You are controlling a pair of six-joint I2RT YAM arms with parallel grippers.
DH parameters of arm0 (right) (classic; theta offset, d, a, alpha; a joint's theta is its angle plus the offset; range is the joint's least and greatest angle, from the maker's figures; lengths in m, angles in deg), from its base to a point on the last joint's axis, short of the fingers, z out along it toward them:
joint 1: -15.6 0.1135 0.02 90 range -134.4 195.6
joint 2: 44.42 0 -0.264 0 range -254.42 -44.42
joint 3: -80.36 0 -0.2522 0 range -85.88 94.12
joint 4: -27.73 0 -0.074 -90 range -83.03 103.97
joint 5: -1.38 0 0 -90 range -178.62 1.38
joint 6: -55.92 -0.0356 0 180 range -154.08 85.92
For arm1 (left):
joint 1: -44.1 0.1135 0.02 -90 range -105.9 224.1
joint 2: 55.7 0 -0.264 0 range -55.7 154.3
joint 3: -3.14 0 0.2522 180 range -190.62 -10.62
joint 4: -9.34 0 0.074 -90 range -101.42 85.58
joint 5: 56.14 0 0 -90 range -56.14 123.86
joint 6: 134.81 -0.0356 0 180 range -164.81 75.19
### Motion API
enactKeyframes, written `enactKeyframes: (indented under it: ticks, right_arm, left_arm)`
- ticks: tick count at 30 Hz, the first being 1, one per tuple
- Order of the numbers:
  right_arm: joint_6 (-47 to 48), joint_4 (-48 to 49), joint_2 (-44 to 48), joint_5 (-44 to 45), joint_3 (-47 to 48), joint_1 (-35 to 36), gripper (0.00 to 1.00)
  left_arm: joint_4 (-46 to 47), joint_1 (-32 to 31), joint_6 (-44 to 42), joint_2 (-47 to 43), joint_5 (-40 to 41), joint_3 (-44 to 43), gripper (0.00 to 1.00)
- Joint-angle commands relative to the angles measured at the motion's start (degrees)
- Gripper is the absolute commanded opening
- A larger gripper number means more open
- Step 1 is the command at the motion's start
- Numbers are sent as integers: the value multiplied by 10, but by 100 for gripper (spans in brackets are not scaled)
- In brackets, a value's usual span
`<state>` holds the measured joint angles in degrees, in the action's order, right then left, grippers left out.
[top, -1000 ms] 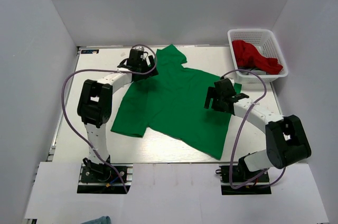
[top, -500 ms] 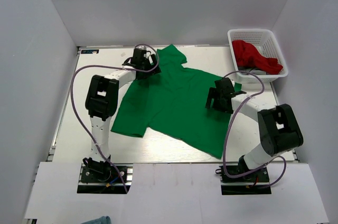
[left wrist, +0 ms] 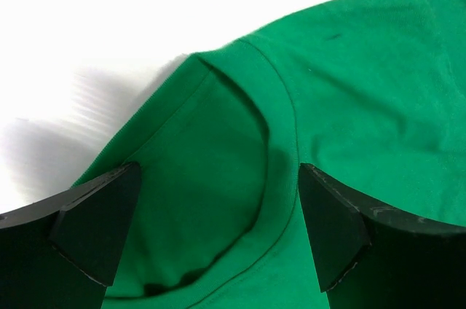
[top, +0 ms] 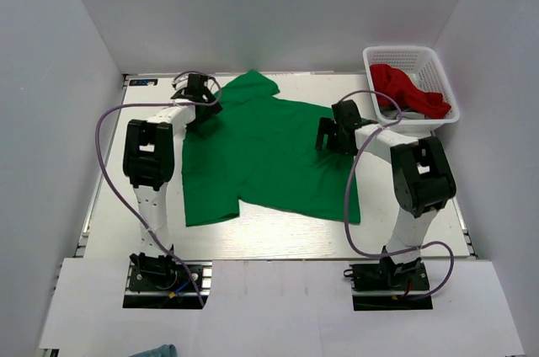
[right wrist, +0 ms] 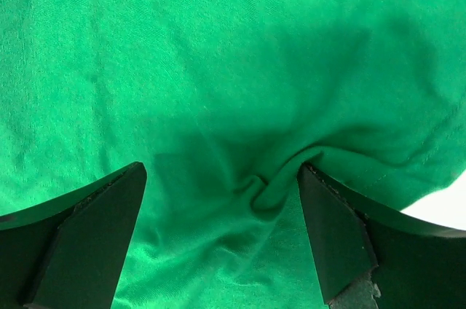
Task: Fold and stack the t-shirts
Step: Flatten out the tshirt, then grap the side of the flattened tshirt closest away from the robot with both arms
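Observation:
The bright green t-shirt lies spread flat on the white table. My left gripper sits on its far left part, by the collar. In the left wrist view the left gripper is open, the ribbed collar lying between the fingers. My right gripper rests on the shirt's right side. In the right wrist view the right gripper is open over a small bunched fold of green cloth. The red t-shirt lies crumpled in the basket.
A white plastic basket stands at the far right corner of the table. White walls close in the table at the back and on both sides. Purple cables loop beside both arms.
Both grippers moved to the left, the right one also toward the far side. The green shirt shifted and turned with them and now lies squarer and flatter, its hem farther from the front edge.

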<state>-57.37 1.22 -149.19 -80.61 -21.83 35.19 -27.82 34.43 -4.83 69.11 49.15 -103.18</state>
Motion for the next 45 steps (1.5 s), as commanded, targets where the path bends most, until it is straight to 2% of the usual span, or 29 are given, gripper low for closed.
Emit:
enactKeyframes:
  ticks: [1, 6, 10, 13, 16, 20, 21, 25, 26, 30, 31, 34, 39, 43, 45]
  right_arm:
    - [17, -5, -43, -64, 40, 3, 90]
    - [24, -19, -82, -74, 98, 4, 90]
    - [37, -19, -101, -101, 129, 6, 90]
    - [51, -52, -102, -85, 184, 6, 90]
    - [48, -74, -69, -26, 204, 7, 90]
    - [10, -71, 38, -2, 141, 5, 90]
    - [0, -57, 56, -4, 79, 4, 90]
    - [-8, 6, 141, -93, -30, 5, 90]
    - [-7, 21, 145, -105, -47, 7, 90]
    - [-37, 29, 124, -110, -78, 5, 90]
    - [-47, 41, 121, -114, -84, 4, 90]
    - [-75, 57, 119, -119, -118, 3, 90]
    - [-114, 50, 143, -103, -195, 4, 90]
    - [-137, 50, 195, -95, -252, 4, 90]
    - [-133, 49, 214, -85, -268, 6, 90]
  left_arm:
    - [-89, 29, 24, 10, 10, 16, 100]
    - [-89, 53, 24, 29, -7, -11, 100]
    - [-56, 58, -9, 39, -65, -34, 100]
    - [-69, 58, -15, 39, -81, -73, 100]
    - [-93, 58, -26, 2, -74, -80, 100]
    - [-91, 53, -32, -124, -62, 16, 100]
    - [-85, 46, -32, -187, -56, 38, 100]
    - [-56, 40, -18, -307, -91, 167, 100]
    - [-56, 40, -18, -359, -98, 218, 100]
    - [-73, 40, 32, -478, -106, 358, 100]
    - [-79, 40, 39, -501, -118, 415, 100]
    - [-95, 40, 45, -583, -144, 495, 100]
    - [-167, 40, 90, -678, -157, 574, 100]
    - [-225, 40, 125, -737, -128, 615, 100]
    - [-210, 40, 125, -752, -169, 623, 100]
